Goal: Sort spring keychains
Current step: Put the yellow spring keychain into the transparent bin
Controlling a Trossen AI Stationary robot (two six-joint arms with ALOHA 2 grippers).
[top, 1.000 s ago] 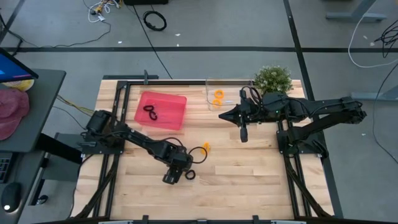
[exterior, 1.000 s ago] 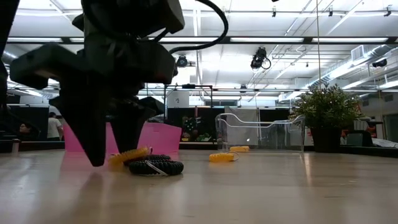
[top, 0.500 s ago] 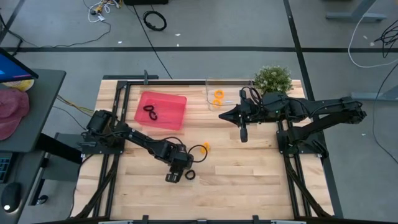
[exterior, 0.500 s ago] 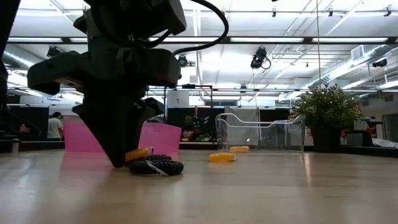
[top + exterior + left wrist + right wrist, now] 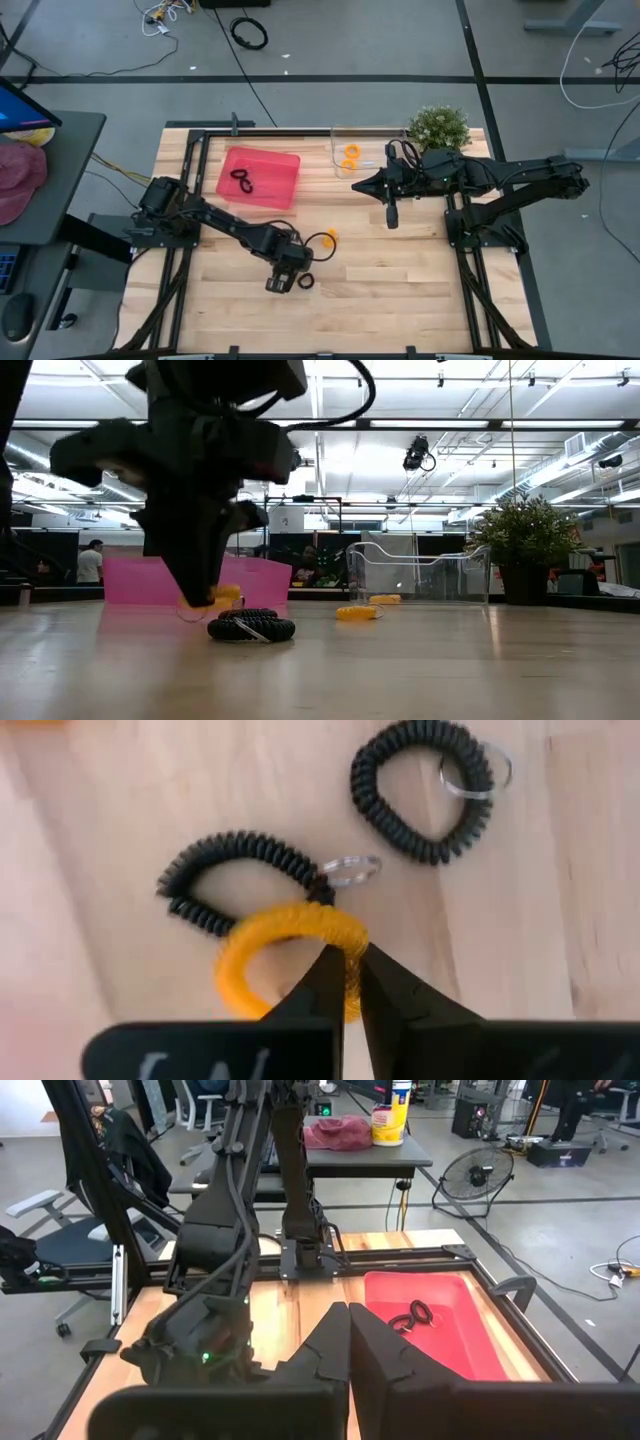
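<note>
My left gripper [image 5: 283,277] stands near the table's front middle, shut on an orange spring keychain [image 5: 285,960]. Two black spring keychains [image 5: 235,880] [image 5: 420,790] lie flat on the wood just beyond it. Both of them show in the low view [image 5: 250,628]. Another orange keychain [image 5: 330,237] lies farther back on the table. My right gripper [image 5: 392,215] hovers shut over the table's right half, holding nothing. My left gripper pinches the orange loop's coiled cord [image 5: 350,955] at one side of the loop, one finger inside the loop and one outside. The fingers point down from above. The loop [image 5: 222,595] hangs at the fingertips just above the table.
A red bin [image 5: 285,165] at the back left holds black keychains [image 5: 243,180]. A clear container [image 5: 338,140] at the back middle holds orange ones [image 5: 349,158]. A potted plant [image 5: 440,125] stands at the back right.
My left gripper has shut on the orange keychain and has risen a little. The orange loop has come up off the table beside the black keychain, which has stayed in place.
</note>
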